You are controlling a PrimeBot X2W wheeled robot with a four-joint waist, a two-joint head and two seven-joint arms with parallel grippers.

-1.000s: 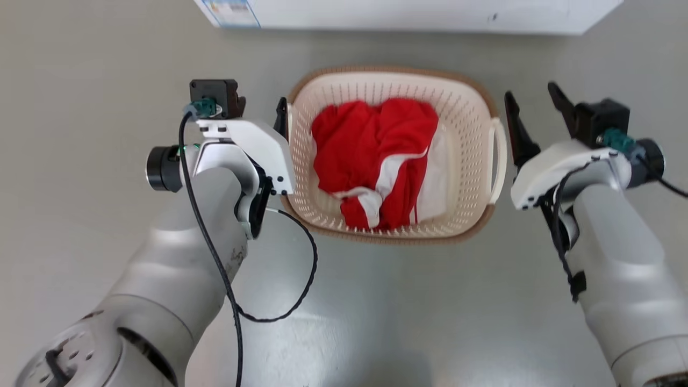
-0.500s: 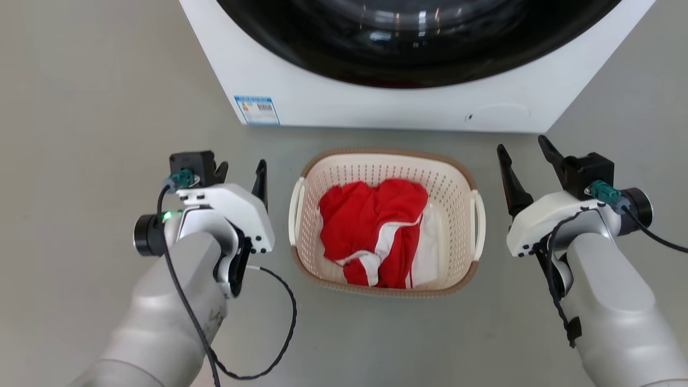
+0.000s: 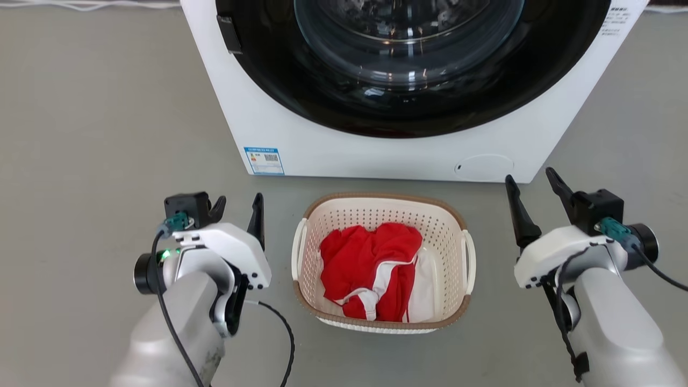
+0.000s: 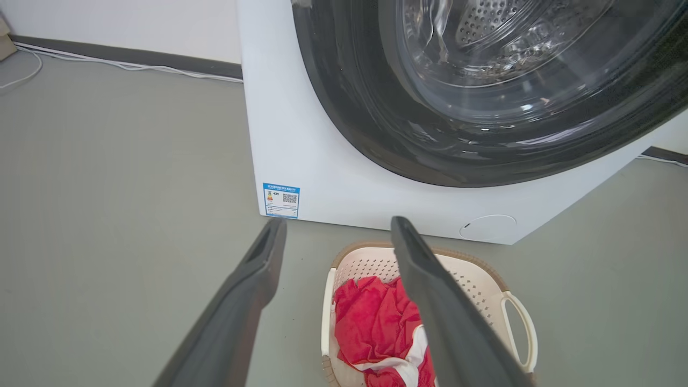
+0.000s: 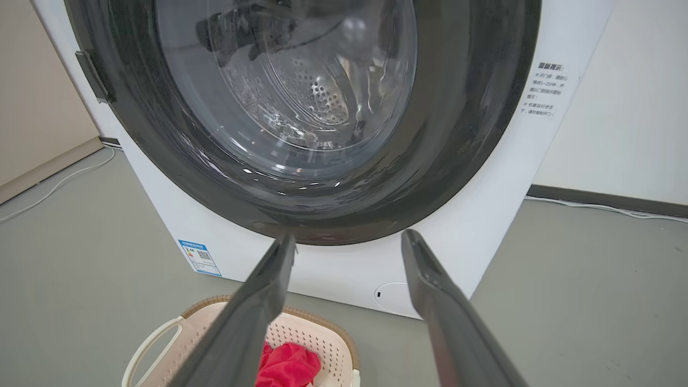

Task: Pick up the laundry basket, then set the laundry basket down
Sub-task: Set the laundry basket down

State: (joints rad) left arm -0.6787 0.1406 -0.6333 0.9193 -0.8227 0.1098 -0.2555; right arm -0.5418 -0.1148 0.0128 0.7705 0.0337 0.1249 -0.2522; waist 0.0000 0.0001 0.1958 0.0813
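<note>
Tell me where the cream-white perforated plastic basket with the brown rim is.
In the head view the basket stands on the grey floor before the white front-loading washing machine, centred between the left gripper and the right gripper, touching neither.

Forearms: left forearm (image 3: 180, 328) and right forearm (image 3: 613, 317), rounded, silver-grey; the left one is scuffed.
Wrist shells (image 3: 236, 248): white, angular, with small dark screws.
Fingers: left gripper (image 3: 239, 199) and right gripper (image 3: 529, 175), each with two long, dark, tapering blades.
Cables: a black cable (image 3: 292, 344) along each arm, teal connectors (image 3: 610, 226).
Light: green light (image 3: 164, 252), left wrist.
</note>
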